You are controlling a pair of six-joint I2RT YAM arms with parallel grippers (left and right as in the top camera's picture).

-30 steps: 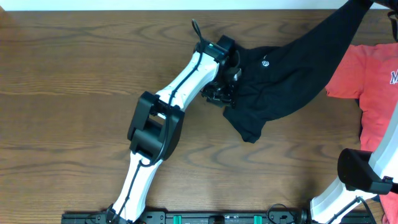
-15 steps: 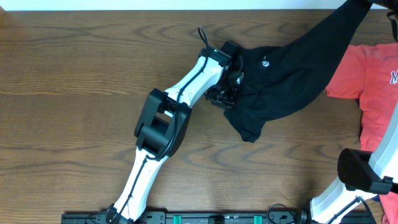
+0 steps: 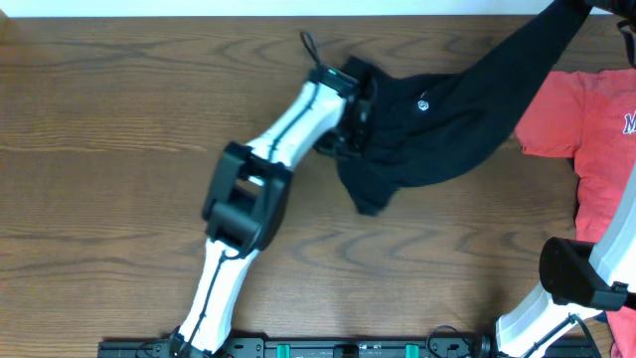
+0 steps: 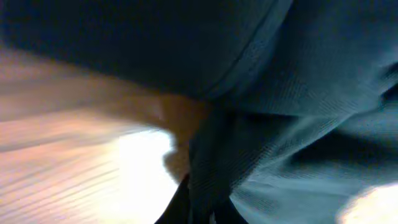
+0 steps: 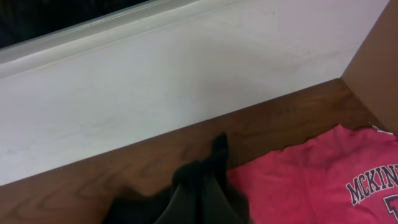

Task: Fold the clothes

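While your left fingers pinch the clothes at centre frame, your right fingers clamp their upper-right end.

Robotics lab: robot arms at a wooden table.

The red-orange fabric T-shirt bears white block capitals with a dark outline. In the right wrist view they read "MCKIN" and are then cut off by the picture's edge. The start of a second line beneath them is too cropped to read. From overhead only the first letter "M" shows, at the right edge. The black soft fabric garment carries a small round white emblem, too small to make out any letters in it.
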